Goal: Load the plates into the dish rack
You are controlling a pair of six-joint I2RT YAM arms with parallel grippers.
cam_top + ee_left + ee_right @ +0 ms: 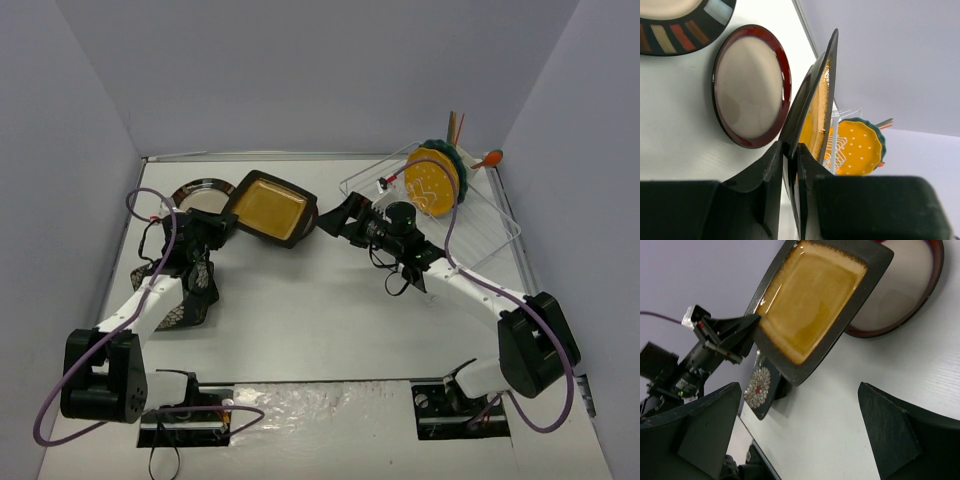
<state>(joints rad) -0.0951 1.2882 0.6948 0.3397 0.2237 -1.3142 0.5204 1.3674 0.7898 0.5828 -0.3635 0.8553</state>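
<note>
The top camera looks down over the whole table (pixel 330 310); both wrist cameras closely face the amber square plate (pixel 812 300).

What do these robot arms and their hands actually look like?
The left arm and right arm are both slim white links with chunky black joint housings. A purple cable loops along each. The left hand and right hand are black, each with two flat, wedge-shaped fingers.

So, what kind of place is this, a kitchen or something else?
Most likely a robot test cell, not a kitchen: plain grey walls box in a white table, the left arm and right arm are bolted at its near edge, and the dish rack looks like a prop.
</note>
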